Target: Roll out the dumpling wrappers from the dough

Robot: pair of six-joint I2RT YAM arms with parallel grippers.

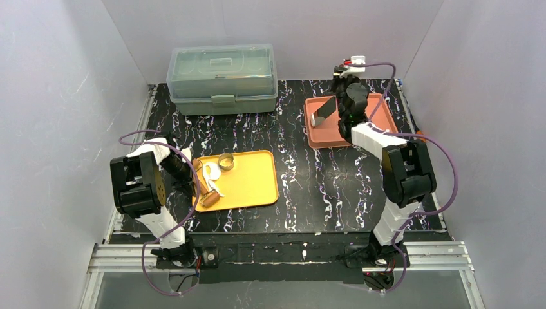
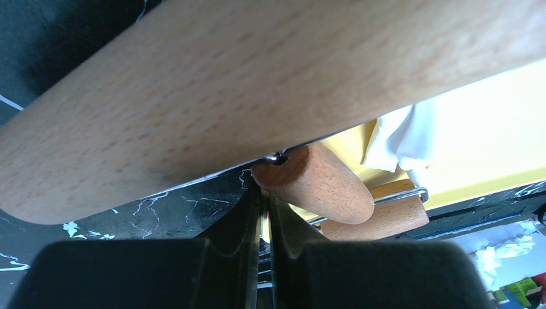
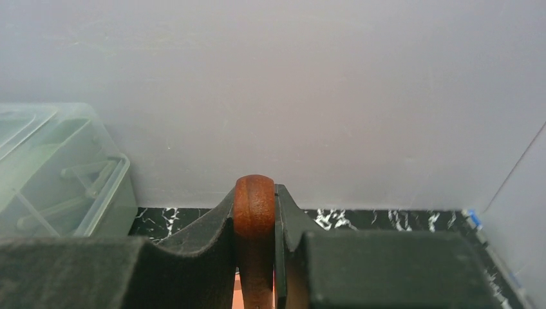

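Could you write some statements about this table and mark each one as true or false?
1. The metal ring sits on the yellow tray. True.
2. The right gripper is empty. False: it is shut on the wooden handle of the scraper, at the red tray.
3. The clear box stands at the table's far side. True.
4. The dough lies on the red tray. False: it lies on the yellow tray, by the rolling pin.
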